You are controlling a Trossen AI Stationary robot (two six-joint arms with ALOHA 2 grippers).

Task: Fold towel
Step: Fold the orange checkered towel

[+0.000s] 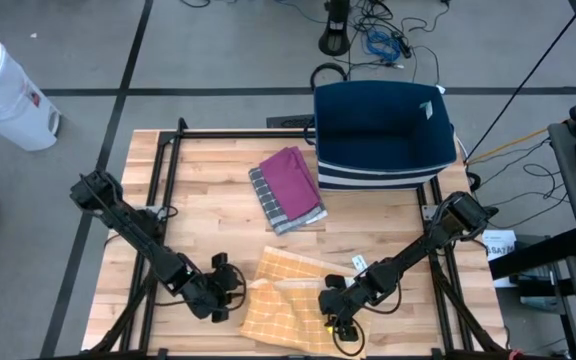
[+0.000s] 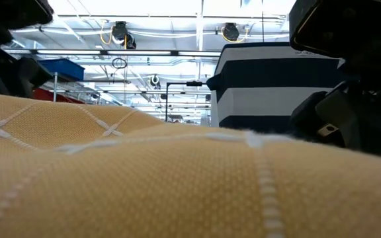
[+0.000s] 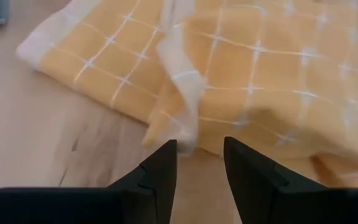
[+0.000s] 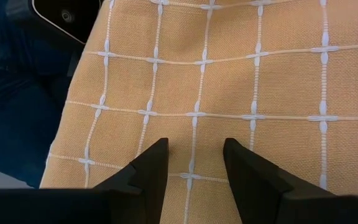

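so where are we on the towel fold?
Early. Done: the yellow towel lies bunched at the table's front edge, one side partly lapped over. In hand: the left gripper stands open at the towel's loose corner, the right gripper open over its cloth; neither grips it. Left: a clean fold. The purple cloth is already folded.

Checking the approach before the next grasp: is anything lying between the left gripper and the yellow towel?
Nothing visible does. The left gripper has its fingers apart right at the yellow towel, at its rumpled edge, with only bare table beside it. The folded purple towel lies well away, toward the blue basket.
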